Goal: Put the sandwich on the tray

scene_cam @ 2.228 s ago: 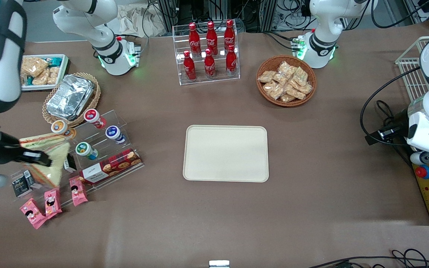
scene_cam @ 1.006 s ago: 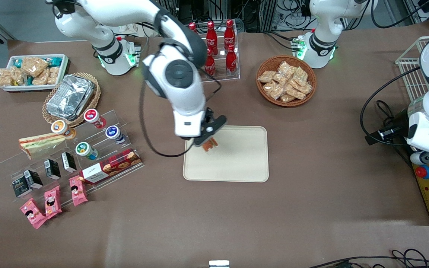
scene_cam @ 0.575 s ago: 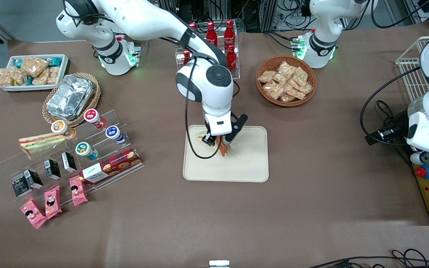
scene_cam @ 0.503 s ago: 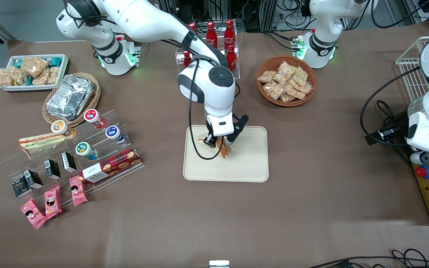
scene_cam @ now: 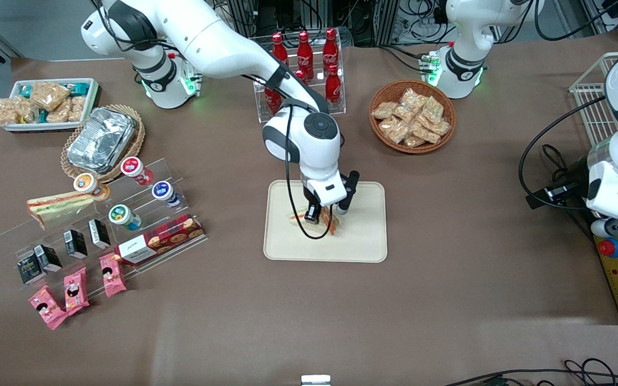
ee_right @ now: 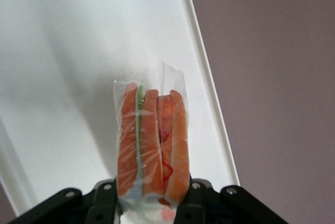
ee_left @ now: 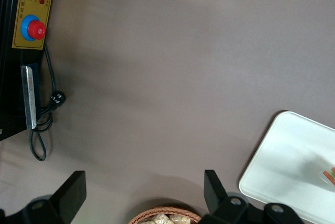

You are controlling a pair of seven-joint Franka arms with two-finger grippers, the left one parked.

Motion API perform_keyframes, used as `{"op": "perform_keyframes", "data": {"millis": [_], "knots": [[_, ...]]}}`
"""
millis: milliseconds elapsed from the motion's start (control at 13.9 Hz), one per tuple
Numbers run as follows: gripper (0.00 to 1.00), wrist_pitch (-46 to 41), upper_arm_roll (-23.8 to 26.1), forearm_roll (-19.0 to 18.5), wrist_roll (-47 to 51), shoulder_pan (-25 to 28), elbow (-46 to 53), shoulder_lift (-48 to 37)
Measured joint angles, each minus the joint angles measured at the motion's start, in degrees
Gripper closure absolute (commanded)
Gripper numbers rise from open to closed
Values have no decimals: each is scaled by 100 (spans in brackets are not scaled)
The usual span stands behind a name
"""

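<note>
My right gripper (scene_cam: pixel 326 210) is over the middle of the cream-beige tray (scene_cam: pixel 365 238) and is shut on the sandwich (scene_cam: pixel 321 221). In the right wrist view the fingers (ee_right: pixel 194 195) clamp the wrapped sandwich (ee_right: pixel 152 135) on both sides. Its red and green filling edge faces the camera, with the tray (ee_right: pixel 68 67) close under it. I cannot tell if it touches the tray. The tray's corner (ee_left: pixel 293 166) also shows in the left wrist view. A second, similar sandwich (scene_cam: pixel 58 206) lies on the clear shelf toward the working arm's end of the table.
A clear rack of red cola bottles (scene_cam: pixel 301 75) and a wicker basket of snack packets (scene_cam: pixel 412 115) stand farther from the front camera than the tray. A clear shelf (scene_cam: pixel 126 225) with cups, cartons and a biscuit box, a foil container (scene_cam: pixel 101 138) and a white bin (scene_cam: pixel 46 102) stand toward the working arm's end.
The arm lifted one sandwich from the clear shelf and carried it over the tray. In the last half second it moved slightly nearer the front camera and lower.
</note>
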Motion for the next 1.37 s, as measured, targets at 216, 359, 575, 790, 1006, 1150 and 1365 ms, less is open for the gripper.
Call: {"op": "perform_keyframes", "data": {"millis": [216, 359, 575, 790, 1006, 1150, 1365], "knots": [[55, 188, -35, -1, -179, -82, 0, 181], [51, 351, -60, -2, -204, -101, 0, 299], [0, 508, -88, -57, -228, -97, 0, 364], [0, 545, -91, -69, -228, -81, 40, 322], [0, -38, -93, 138, 11, -86, 61, 49], [0, -721, -94, 478, 464, -79, 69, -287], [0, -1420, -92, 590, 991, -74, 66, -768]]}}
